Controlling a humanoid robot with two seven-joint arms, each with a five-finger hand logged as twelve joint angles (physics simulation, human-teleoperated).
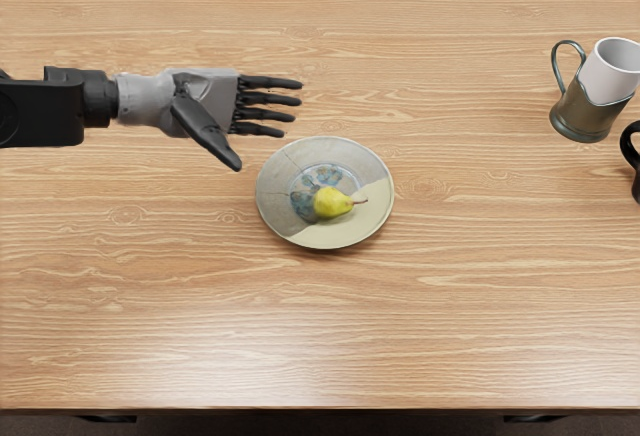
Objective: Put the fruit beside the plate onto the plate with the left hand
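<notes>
A small yellow-green pear [333, 202] lies on its side in the middle of the round grey and cream plate [372, 168], stem pointing right. My left hand [245, 116] comes in from the left edge and hovers up and to the left of the plate. Its fingers are stretched out straight toward the right, the thumb angled down toward the plate's rim, and it holds nothing. A small gap separates the thumb tip from the plate.
At the right edge stands a grey-green metal mug [585, 106] with a white cup [612, 68] tilted in it. A dark object [632, 156] is cut off by the right edge just below them.
</notes>
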